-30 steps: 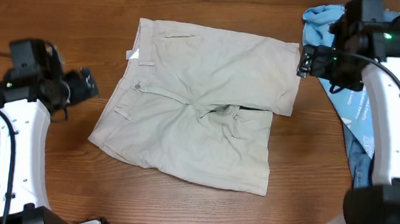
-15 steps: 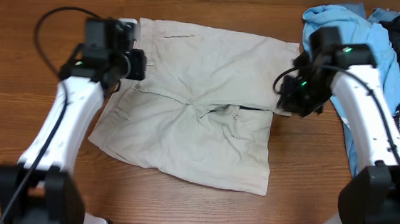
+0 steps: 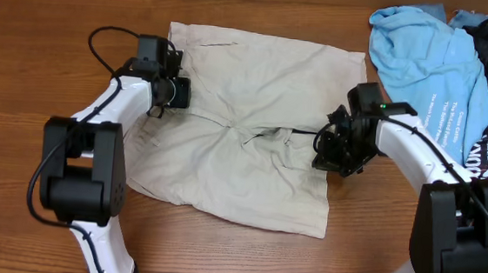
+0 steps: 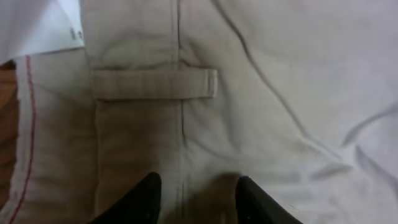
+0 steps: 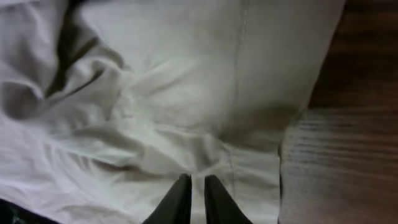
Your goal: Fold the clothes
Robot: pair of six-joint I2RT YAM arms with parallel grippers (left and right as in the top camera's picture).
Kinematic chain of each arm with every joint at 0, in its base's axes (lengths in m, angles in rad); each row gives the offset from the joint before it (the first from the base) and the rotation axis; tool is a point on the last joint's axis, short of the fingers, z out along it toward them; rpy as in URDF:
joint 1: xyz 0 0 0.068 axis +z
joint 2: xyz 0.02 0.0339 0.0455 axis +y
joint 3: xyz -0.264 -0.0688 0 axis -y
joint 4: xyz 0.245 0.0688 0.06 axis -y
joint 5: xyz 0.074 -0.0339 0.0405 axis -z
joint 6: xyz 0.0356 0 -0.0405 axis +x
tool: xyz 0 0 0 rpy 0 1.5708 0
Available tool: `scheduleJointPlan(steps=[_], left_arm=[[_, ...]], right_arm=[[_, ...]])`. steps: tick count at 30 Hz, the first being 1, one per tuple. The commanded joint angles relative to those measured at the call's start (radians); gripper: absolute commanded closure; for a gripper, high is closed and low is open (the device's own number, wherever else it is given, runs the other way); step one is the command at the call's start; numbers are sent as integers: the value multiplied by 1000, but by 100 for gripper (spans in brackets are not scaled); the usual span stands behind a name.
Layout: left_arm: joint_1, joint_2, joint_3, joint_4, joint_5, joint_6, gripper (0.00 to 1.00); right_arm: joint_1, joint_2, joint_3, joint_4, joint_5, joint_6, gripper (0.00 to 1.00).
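Khaki shorts lie flat mid-table, the right gripper nearly closed over their right edge, the left gripper half-spread on the waistband, grip unclear.

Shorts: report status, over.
Right gripper nearly closed over shorts, leg hem. Left gripper down by the belt loop, jaws apart, grip unclear. Shorts spread, unfolded. Blue T-shirt alongside, right.

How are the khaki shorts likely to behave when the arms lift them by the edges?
Probably floppy: the shorts lie creased and bunch near the right gripper, so unheld parts would likely sag. The waistband with its belt loop looks thicker, so perhaps slightly stiffer.
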Motion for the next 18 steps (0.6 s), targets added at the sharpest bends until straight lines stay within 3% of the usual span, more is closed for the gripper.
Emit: scheduleJointPlan(steps=[1, 5, 8, 10, 15, 18], left_arm=[[-6, 75, 21, -5, -23, 11, 55], [-4, 113, 21, -33, -48, 11, 51], [1, 125, 21, -72, -103, 11, 42], [9, 126, 21, -99, -127, 11, 43], [53, 126, 21, -153, -181, -23, 43], [101, 126, 21, -189, -180, -43, 43]], right_arm=[[4, 0, -65, 55, -23, -3, 87], [4, 1, -131, 120, -17, -2, 85], [4, 1, -182, 182, -1, -1, 82], [4, 1, -213, 214, 35, 2, 77], [-2, 1, -234, 189, 314, 146, 77], [-36, 1, -234, 186, 373, 197, 77]])
